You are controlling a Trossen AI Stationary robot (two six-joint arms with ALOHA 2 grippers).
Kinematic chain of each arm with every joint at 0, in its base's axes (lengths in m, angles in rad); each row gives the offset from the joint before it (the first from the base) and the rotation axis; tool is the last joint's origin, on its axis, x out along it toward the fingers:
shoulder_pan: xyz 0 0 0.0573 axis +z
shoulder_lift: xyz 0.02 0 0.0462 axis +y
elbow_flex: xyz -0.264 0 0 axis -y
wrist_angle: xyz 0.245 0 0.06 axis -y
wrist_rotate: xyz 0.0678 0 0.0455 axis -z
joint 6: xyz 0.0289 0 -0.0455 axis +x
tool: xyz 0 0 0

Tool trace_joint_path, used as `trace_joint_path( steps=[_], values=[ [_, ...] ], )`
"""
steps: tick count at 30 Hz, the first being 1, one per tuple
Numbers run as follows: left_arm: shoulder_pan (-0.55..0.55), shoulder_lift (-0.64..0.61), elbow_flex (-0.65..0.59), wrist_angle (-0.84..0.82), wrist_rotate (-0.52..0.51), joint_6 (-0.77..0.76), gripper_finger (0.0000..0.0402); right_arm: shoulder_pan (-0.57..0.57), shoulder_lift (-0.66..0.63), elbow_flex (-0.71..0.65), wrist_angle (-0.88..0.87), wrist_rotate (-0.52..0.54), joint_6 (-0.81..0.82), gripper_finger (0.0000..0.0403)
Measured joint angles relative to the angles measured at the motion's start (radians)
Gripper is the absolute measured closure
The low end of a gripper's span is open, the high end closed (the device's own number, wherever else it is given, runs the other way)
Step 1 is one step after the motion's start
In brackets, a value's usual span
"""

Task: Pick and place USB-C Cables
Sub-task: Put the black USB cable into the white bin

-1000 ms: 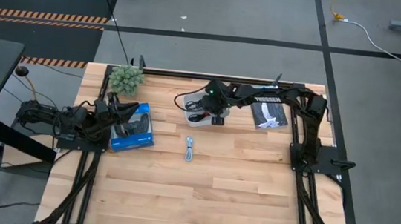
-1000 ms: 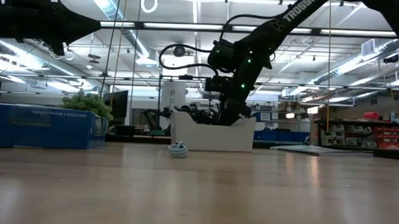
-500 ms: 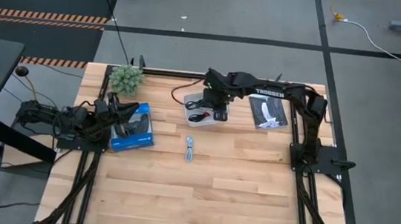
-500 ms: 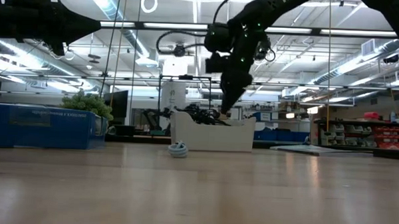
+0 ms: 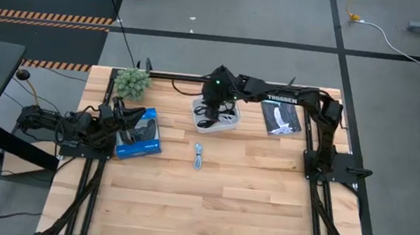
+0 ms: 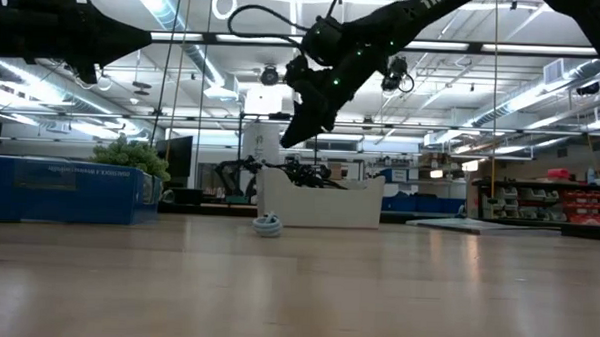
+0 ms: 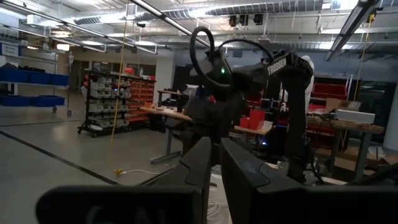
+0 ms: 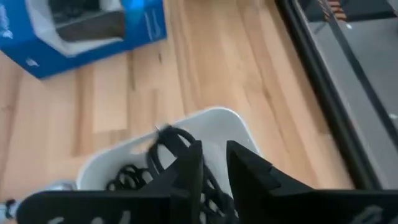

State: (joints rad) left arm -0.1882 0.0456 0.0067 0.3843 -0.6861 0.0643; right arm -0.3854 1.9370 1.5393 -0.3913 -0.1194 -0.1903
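The right gripper (image 6: 293, 128) hangs above the white tray (image 5: 225, 124) at the far middle of the table (image 5: 225, 197), its two fingers (image 8: 186, 168) set close with only a slim gap and nothing between them. In the tray lie black cables (image 8: 165, 146), coiled and tangled; how many I cannot tell. One pale cable (image 5: 199, 158) lies alone on the wood, nearer than the tray. One blue box (image 5: 139, 133) sits at the left, where the left gripper (image 7: 214, 174) rests with its fingers nearly together. One plant (image 5: 132, 82) stands at the far left corner.
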Motion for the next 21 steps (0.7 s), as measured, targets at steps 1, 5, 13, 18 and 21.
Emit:
trace_joint_path(
  steps=[1,5,13,18,21],
  values=[
    [0.0,0.0,0.0,0.0,0.0,0.0,0.0358,0.003,0.003,-0.016,0.025,-0.014,0.007,0.0327],
    [0.0,0.0,0.0,0.0,0.0,0.0,0.0358,0.018,0.008,-0.106,0.075,-0.016,0.011,0.0341],
    [0.0,0.0,0.0,0.0,0.0,0.0,0.0358,0.016,0.005,-0.258,0.205,0.014,0.014,0.0369],
    [0.0,0.0,0.0,0.0,0.0,0.0,0.0358,0.014,0.011,-0.183,0.107,0.024,0.011,0.0385],
    [0.0,0.0,0.0,0.0,0.0,0.0,0.0358,0.018,0.011,-0.102,-0.012,0.028,0.007,0.0394]
  ],
)
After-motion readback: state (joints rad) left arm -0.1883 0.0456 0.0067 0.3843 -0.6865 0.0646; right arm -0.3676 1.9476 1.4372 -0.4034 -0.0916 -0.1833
